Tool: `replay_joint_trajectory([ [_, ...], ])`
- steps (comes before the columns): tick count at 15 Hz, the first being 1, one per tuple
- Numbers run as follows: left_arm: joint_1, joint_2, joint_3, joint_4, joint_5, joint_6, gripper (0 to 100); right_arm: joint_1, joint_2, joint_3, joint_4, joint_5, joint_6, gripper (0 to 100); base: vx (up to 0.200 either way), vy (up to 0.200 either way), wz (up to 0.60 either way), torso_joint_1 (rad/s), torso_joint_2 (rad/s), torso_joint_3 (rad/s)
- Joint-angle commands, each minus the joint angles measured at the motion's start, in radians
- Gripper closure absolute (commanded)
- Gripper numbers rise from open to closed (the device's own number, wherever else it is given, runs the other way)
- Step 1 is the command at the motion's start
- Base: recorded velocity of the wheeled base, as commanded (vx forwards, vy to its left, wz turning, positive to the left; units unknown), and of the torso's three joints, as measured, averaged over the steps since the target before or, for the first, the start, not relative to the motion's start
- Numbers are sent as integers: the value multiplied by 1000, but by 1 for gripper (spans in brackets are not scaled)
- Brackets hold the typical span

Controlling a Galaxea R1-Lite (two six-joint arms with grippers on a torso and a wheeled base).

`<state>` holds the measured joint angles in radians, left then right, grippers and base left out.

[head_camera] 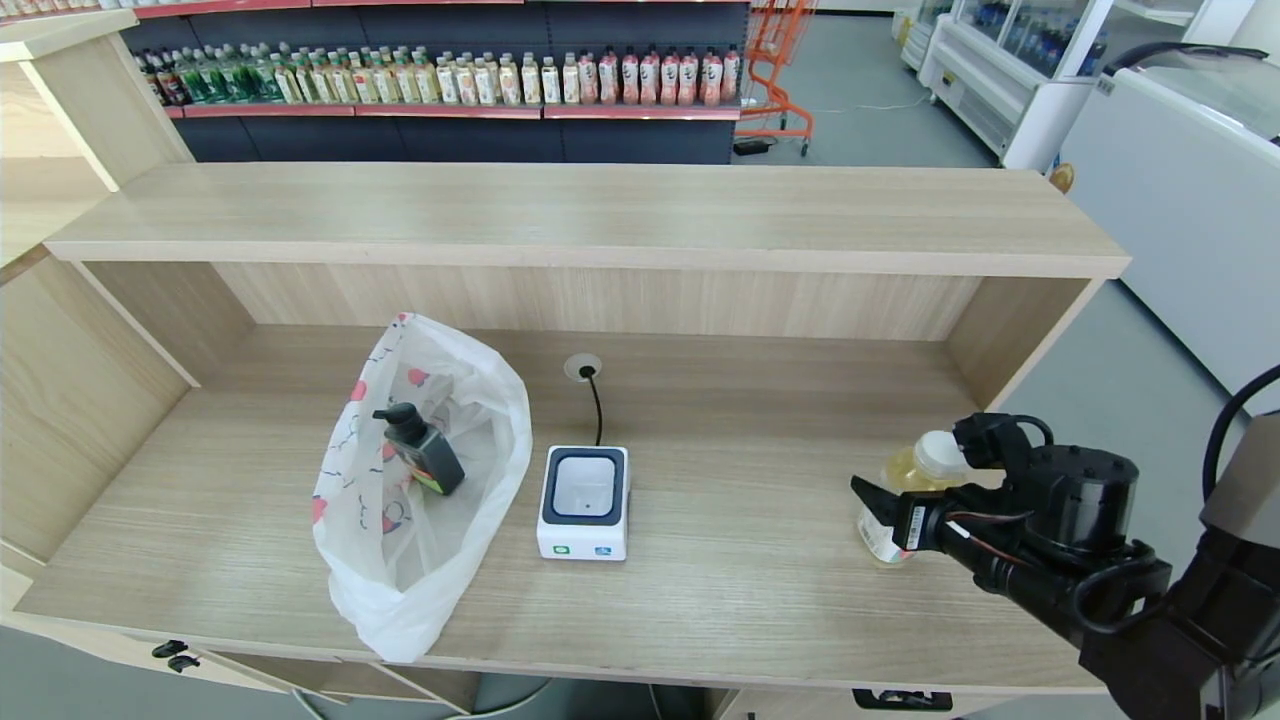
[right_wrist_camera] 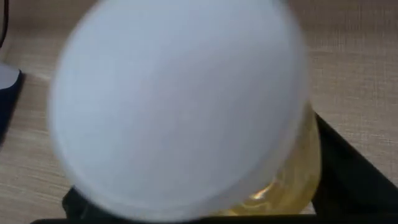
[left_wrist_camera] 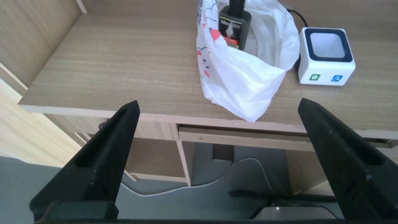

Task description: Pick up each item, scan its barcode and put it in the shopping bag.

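One item done: a dark pump bottle (head_camera: 420, 450) sits in the shopping bag (head_camera: 400, 600). A yellow bottle (head_camera: 938, 457) stands on the desk (head_camera: 730, 560), right of the scanner (head_camera: 585, 500), unscanned. The right gripper (head_camera: 912, 475) straddles it; grip cannot be told. The left gripper (left_wrist_camera: 219, 106) is wide open and empty.

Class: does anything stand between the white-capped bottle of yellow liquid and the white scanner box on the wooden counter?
Nothing visible: only bare wooden counter lies between the white-capped bottle of yellow liquid and the white scanner box.
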<state>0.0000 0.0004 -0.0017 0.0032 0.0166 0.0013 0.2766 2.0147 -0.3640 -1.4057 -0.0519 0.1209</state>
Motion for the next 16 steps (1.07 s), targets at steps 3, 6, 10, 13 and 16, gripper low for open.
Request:
replay_joint_trajectory([
  [3, 0, 0, 0, 0, 0, 0, 0, -22, 16, -16, -1, 23, -90, 100, 0, 0, 0, 0, 0, 0],
  [6, 0, 0, 0, 0, 0, 0, 0, -31, 33, -3, 2, 66, -133, 100, 0, 0, 0, 0, 0, 0],
  [10, 0, 0, 0, 0, 0, 0, 0, -36, -25, -64, 19, 118, -124, 100, 0, 0, 0, 0, 0, 0],
  [13, 0, 0, 0, 0, 0, 0, 0, -53, -312, -131, 292, 429, 5, 100, 0, 0, 0, 0, 0, 0],
  [16, 0, 0, 0, 0, 0, 0, 0, -37, -448, -156, 416, 739, 72, 100, 0, 0, 0, 0, 0, 0],
])
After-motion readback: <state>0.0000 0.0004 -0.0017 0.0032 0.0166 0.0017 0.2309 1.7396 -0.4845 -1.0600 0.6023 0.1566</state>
